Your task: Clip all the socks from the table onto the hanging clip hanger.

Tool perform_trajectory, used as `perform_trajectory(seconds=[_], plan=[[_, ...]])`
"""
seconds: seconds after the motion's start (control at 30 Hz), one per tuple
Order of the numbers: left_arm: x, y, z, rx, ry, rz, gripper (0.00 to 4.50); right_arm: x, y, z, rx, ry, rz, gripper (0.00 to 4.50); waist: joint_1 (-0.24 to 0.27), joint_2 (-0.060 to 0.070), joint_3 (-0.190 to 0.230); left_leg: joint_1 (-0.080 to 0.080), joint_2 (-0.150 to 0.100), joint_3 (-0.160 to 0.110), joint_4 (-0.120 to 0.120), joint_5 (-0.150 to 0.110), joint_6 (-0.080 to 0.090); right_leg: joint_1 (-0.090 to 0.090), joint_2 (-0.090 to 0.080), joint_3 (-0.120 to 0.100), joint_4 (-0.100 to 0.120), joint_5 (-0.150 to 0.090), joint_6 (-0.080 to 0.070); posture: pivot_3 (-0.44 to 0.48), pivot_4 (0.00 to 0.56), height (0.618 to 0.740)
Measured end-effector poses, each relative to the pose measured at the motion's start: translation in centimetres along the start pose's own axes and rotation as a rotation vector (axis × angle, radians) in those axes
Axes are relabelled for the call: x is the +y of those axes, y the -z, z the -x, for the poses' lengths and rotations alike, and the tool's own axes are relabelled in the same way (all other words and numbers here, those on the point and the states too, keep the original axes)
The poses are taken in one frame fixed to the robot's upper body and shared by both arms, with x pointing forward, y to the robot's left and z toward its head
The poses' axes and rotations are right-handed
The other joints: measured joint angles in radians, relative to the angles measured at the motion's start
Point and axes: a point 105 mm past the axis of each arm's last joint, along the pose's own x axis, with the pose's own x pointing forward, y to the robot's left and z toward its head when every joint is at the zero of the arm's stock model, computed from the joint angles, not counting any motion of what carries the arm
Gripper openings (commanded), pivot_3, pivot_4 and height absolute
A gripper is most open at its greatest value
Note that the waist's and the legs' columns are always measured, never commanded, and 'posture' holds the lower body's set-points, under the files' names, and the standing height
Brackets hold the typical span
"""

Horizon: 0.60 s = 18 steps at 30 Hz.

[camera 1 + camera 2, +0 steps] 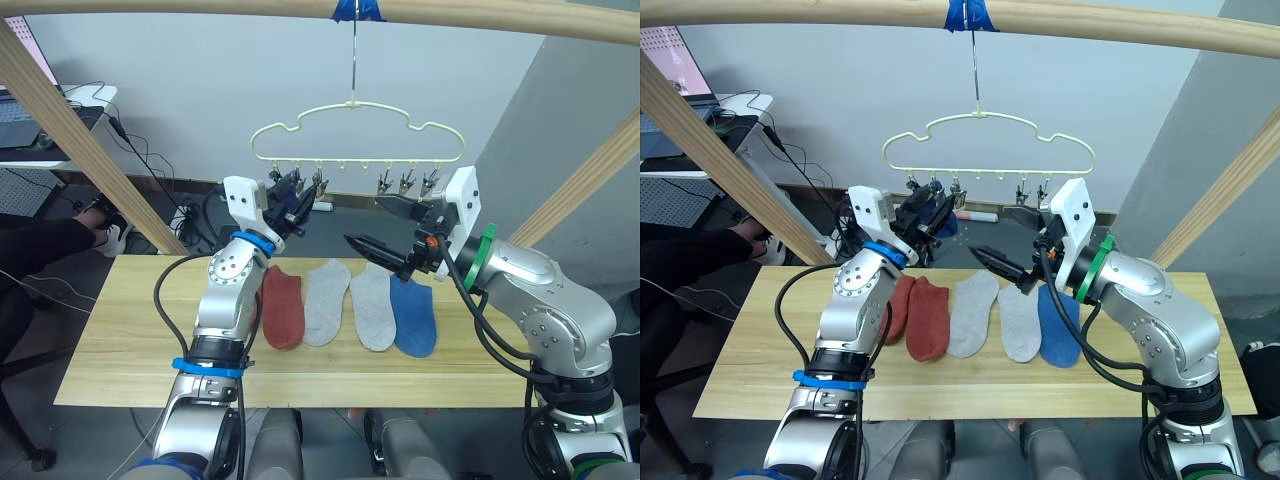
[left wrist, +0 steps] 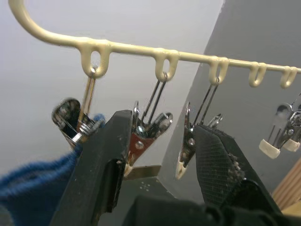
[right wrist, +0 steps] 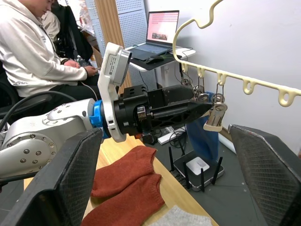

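So one blue sock (image 2: 33,188) is already hanging from the leftmost clip (image 2: 75,120) of the hanger (image 1: 357,135), and the other five are lying in a row on the table (image 1: 130,350): two red (image 1: 930,315), two grey (image 1: 972,312) and a blue one (image 1: 1058,325) at the right end. The left gripper (image 2: 160,155) is up at the hanger with its fingers spread, empty, straddling the second and third clips. The right gripper (image 1: 385,230) is gaping empty just right of it, above the table socks, so I'd call it one down, five to go.

Left gripper (image 1: 297,203) crowds the clip hanger's (image 1: 357,130) left clips; right clips (image 1: 405,183) free, reachable between the slanted wooden poles (image 1: 80,140).
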Motion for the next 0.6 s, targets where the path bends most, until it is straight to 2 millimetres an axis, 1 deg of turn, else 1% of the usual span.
perform_trajectory(seconds=[0.1,0.23,0.37,0.6], plan=[[0.16,-0.22,-0.15,-0.012,-0.008,-0.029,2.35,0.00,0.00,0.01,0.000,0.000,0.000,4.50,-0.002,0.000,0.000,0.000,0.000,0.000,0.000,0.000,0.000,0.000,0.000,0.000,0.000,0.000,0.000,-0.071,0.194,0.740],[0.44,0.20,-0.18,0.001,-0.024,-0.032,2.35,0.00,0.00,0.02,0.001,0.000,-0.001,4.50,-0.004,0.000,0.000,0.000,0.000,0.000,0.000,0.000,0.000,0.000,0.000,0.000,0.000,0.000,0.000,-0.070,0.193,0.740],[0.64,-0.04,-0.12,-0.013,-0.031,-0.039,2.35,-0.01,0.00,0.03,0.001,0.000,0.000,4.50,-0.007,0.000,0.000,0.000,0.000,0.000,0.000,0.000,0.000,0.000,0.000,0.000,0.000,0.000,0.000,-0.070,0.193,0.740],[0.68,0.27,0.25,-0.005,-0.034,-0.035,2.35,-0.02,0.00,0.03,0.000,0.001,0.000,4.50,-0.009,0.000,0.000,0.000,0.000,0.000,0.000,0.000,0.000,0.000,0.000,0.000,0.000,0.000,0.000,-0.063,0.205,0.740]])
